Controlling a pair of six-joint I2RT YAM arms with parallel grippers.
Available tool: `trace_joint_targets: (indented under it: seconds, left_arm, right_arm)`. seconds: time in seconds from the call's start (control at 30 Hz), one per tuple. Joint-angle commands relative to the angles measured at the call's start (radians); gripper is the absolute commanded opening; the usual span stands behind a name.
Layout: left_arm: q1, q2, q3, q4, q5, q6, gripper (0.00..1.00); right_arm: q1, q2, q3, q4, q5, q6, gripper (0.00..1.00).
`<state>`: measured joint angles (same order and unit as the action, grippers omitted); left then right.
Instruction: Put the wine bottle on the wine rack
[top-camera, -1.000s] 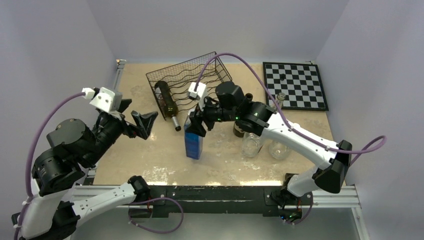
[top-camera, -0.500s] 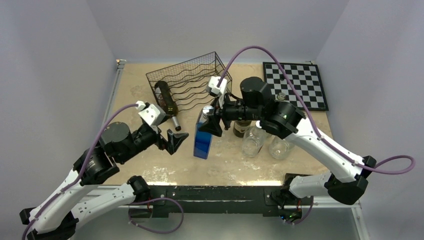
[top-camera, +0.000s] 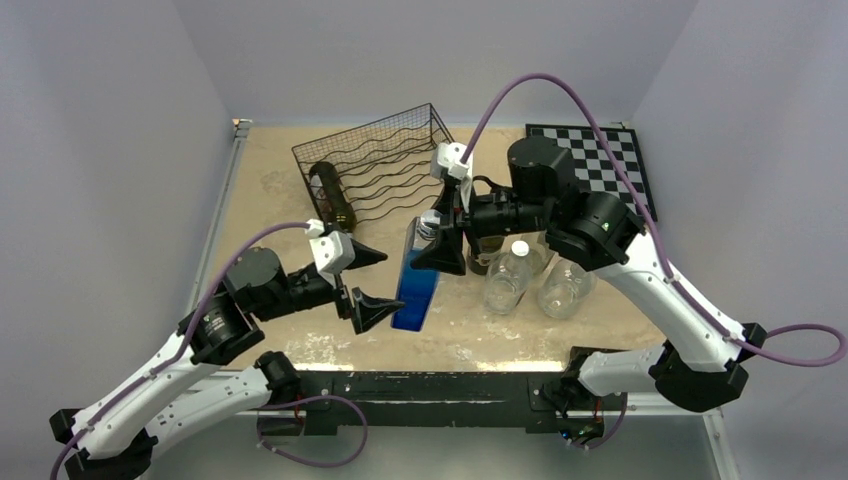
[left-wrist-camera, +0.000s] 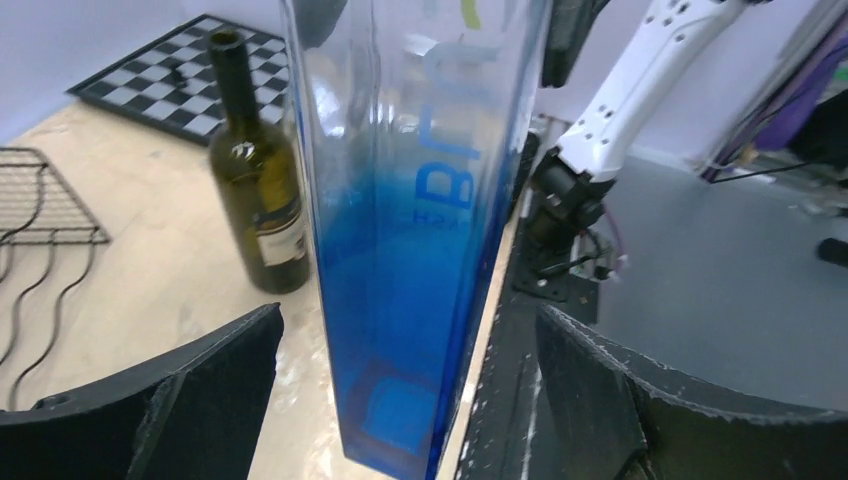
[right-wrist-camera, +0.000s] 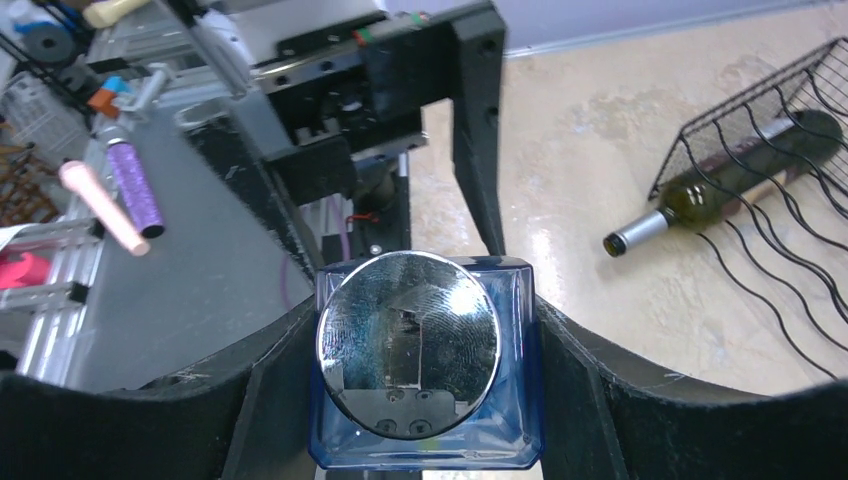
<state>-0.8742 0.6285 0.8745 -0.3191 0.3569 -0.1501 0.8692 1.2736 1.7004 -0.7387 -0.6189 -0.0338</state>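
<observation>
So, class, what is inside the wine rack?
One green bottle lies in the rack, its neck poking out. The right arm covers the rack's near right corner.

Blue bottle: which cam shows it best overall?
Top external: the only view with the whole blue bottle, right gripper shut on its top, open left gripper flanking its base. Left wrist shows just the body close up, top cropped. Right wrist shows only the silver cap and shoulders from above.
</observation>
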Motion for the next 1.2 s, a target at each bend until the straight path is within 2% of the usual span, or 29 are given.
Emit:
trace_joint_targets:
  seconds: [0.0,0.17,0.3,0.47,0.53,0.73,0.87,1.0,1.07,1.1,1.17]
  left_arm:
    - [0.042,0.045,-0.004,0.188,0.216,-0.114,0.99]
    - [0.063,0.104,-0.037,0.359,0.399,-0.225,0.99]
    - [0.066,0.125,-0.06,0.433,0.438,-0.253,0.99]
    - [0.064,0.135,-0.073,0.448,0.477,-0.26,0.99]
    - [0.067,0.128,-0.085,0.449,0.484,-0.261,0.96]
    - [0.068,0.114,-0.103,0.46,0.498,-0.25,0.78]
    - [0.072,0.15,-0.071,0.445,0.512,-0.215,0.79]
    - [0.073,0.199,-0.056,0.494,0.533,-0.217,0.92]
    - [0.072,0.221,-0.05,0.532,0.547,-0.222,0.94]
    - [0.073,0.233,-0.045,0.54,0.554,-0.223,0.94]
    - [0.073,0.249,-0.03,0.536,0.561,-0.216,0.84]
  right_arm:
    - [-0.006,-0.054,0.14,0.074,-0.149,0.021,0.0]
    - [-0.006,-0.059,0.171,0.117,-0.174,0.069,0.0]
    - [-0.006,-0.059,0.183,0.187,-0.185,0.11,0.0]
    - [-0.007,-0.061,0.205,0.24,-0.178,0.137,0.0]
    - [-0.007,-0.066,0.212,0.26,-0.161,0.145,0.0]
    - [-0.008,-0.074,0.227,0.303,-0.123,0.168,0.0]
    - [-0.008,-0.078,0.234,0.338,-0.106,0.199,0.0]
    - [-0.009,-0.079,0.237,0.355,-0.084,0.215,0.0]
    - [-0.009,-0.08,0.232,0.363,-0.077,0.223,0.0]
    - [-0.009,-0.084,0.225,0.367,-0.072,0.225,0.0]
    - [-0.009,-0.092,0.214,0.368,-0.059,0.227,0.0]
